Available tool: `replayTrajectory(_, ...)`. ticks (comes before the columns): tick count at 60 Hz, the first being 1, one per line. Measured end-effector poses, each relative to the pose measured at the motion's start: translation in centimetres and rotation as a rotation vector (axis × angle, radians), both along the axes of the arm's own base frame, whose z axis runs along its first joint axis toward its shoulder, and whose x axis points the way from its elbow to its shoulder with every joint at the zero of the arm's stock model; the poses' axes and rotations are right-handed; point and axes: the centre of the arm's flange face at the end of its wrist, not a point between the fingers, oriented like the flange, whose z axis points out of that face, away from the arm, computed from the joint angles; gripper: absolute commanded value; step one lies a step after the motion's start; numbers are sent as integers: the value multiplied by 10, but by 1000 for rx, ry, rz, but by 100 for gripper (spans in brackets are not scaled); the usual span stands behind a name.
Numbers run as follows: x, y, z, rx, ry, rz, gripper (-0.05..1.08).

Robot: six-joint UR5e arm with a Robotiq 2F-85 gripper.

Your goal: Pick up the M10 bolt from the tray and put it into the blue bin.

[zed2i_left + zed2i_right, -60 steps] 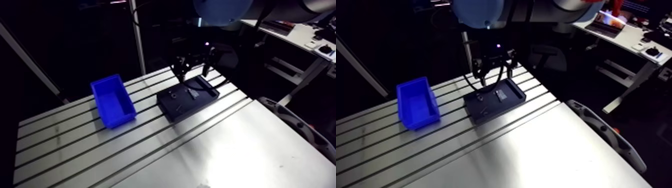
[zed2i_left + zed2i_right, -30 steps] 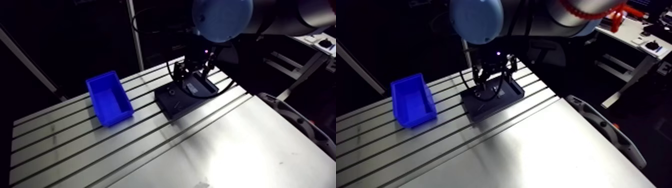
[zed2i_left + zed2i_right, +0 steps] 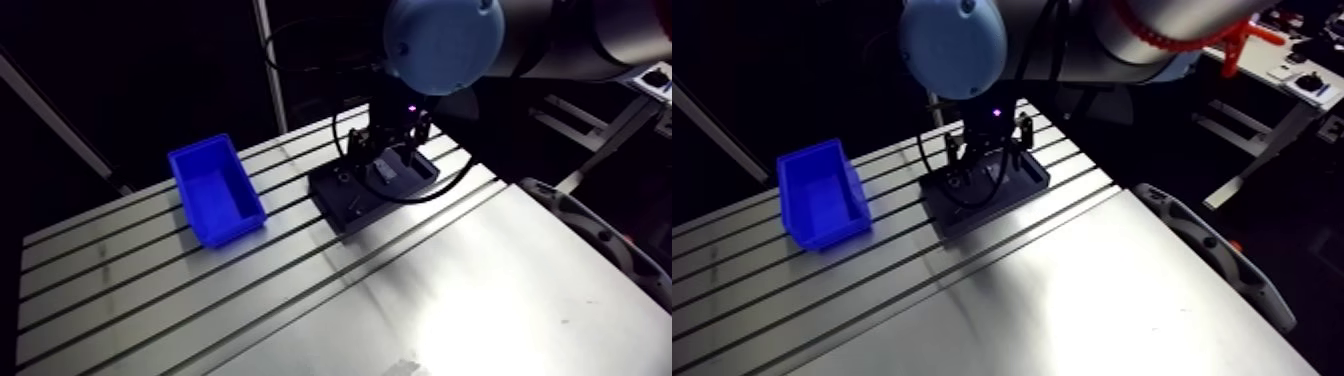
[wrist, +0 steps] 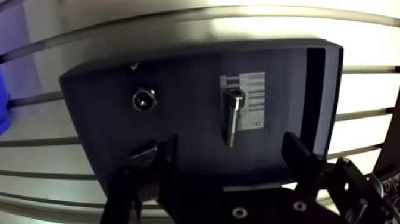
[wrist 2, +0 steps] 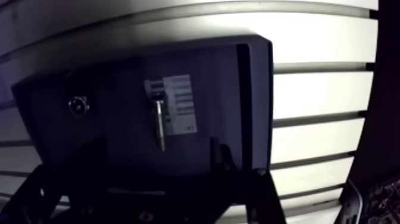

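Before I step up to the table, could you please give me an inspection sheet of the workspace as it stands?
Surface: slotted aluminium table, with glare on its near part.
Job's things: M10 bolt lying in the black tray, partly on a white label; blue bin beside the tray and apart from it, nothing seen inside.
Clutter: a round part and a small dark piece also in the tray.
Grippers: gripper open, low over the tray, the bolt just ahead of the gap between its fingers and untouched.
Cables: a black cable looping down from the wrist around the gripper, over the tray.
Surroundings: a grey curved object beside the table's edge; cannot tell what it is.
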Motion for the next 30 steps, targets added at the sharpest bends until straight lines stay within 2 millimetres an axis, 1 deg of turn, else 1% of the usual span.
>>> replayTrajectory(2,0,0,0,0,0,0,20)
replayTrajectory(7,0,0,-1,-1,0,-1,22)
replayTrajectory(9,-1,0,-1,-2,2,-1,26)
replayTrajectory(12,-1,0,-1,-2,6,-1,28)
replayTrajectory(18,-2,0,-1,-5,15,-2,36)
replayTrajectory(20,-3,0,0,-6,18,-2,36)
replayTrajectory(30,-4,0,0,-8,25,-2,43)
